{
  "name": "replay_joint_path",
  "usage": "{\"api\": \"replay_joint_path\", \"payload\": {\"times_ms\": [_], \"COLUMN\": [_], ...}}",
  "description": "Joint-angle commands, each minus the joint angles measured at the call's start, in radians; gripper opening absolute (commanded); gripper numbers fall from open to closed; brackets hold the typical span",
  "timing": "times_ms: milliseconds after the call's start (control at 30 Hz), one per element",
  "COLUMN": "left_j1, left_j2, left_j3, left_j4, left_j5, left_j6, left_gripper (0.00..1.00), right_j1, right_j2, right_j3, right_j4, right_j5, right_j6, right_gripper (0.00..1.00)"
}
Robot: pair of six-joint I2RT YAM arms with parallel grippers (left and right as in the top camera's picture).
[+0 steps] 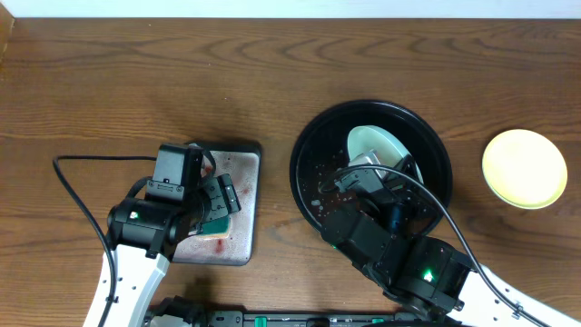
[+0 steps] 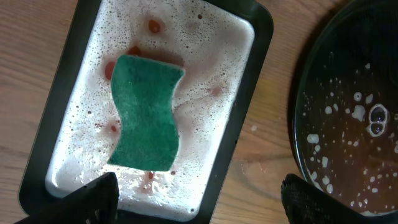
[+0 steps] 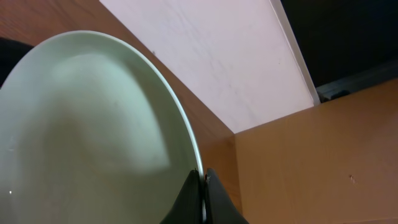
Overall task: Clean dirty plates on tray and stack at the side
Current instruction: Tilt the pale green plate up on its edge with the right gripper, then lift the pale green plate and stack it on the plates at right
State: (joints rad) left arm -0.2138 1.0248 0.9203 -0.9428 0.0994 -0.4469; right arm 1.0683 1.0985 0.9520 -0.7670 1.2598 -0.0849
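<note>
The right gripper [image 3: 202, 182] pinches the rim of a pale mint plate [image 3: 81, 137], holding it tilted above the black tray [image 1: 427, 127]. A yellow plate [image 1: 524, 168] rests on the table [image 1: 109, 82] near that tray. The left gripper [image 2: 202, 196] hangs spread wide over the sponge [image 2: 146, 115] in the small white tray [image 2: 217, 74].

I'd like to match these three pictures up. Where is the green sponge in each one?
Overhead: sponge left of centre, in the white tray, only partly showing.
Left wrist: centre-left, lying in the same foamy tray.
Right wrist: not in it.
Shared landmark: the black tray, centre-right in the overhead view and at the right edge of the left wrist view.
</note>
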Motion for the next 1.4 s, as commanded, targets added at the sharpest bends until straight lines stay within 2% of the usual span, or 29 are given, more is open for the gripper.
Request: {"api": "replay_joint_path", "payload": {"times_ms": [0,867,1000,1067,1100,1167,1233,1267,1367], "left_j1": [0.003,0.003,0.003,0.003,0.003,0.003,0.003,0.003,0.003], "left_j2": [0.002,0.002,0.002,0.002,0.002,0.002,0.002,0.002,0.002], "left_j3": [0.015,0.015,0.015,0.015,0.015,0.015,0.015,0.015,0.015], "left_j4": [-0.005,-0.005,-0.005,-0.005,-0.005,-0.005,-0.005,-0.005,-0.005], "left_j5": [0.002,0.002,0.002,0.002,0.002,0.002,0.002,0.002,0.002], "left_j6": [0.005,0.005,0.005,0.005,0.005,0.005,0.005,0.005,0.005], "left_gripper": [0.84,0.84,0.84,0.84,0.84,0.84,0.84,0.84,0.84], "right_j1": [0.001,-0.005,-0.006,-0.011,-0.018,-0.019,-0.027,-0.036,-0.048], "right_j2": [0.002,0.002,0.003,0.005,0.006,0.007,0.010,0.011,0.012], "right_j3": [0.001,0.001,0.001,0.001,0.001,0.001,0.001,0.001,0.001], "right_j4": [0.000,-0.018,-0.007,-0.039,-0.036,-0.026,-0.047,-0.043,-0.042], "right_j5": [0.022,0.034,-0.044,0.039,0.069,-0.023,0.051,0.073,-0.074], "right_j6": [-0.002,0.000,0.018,0.006,0.048,0.030,0.012,0.064,0.092], "right_gripper": [0.01,0.01,0.01,0.01,0.01,0.01,0.01,0.01,0.01]}}
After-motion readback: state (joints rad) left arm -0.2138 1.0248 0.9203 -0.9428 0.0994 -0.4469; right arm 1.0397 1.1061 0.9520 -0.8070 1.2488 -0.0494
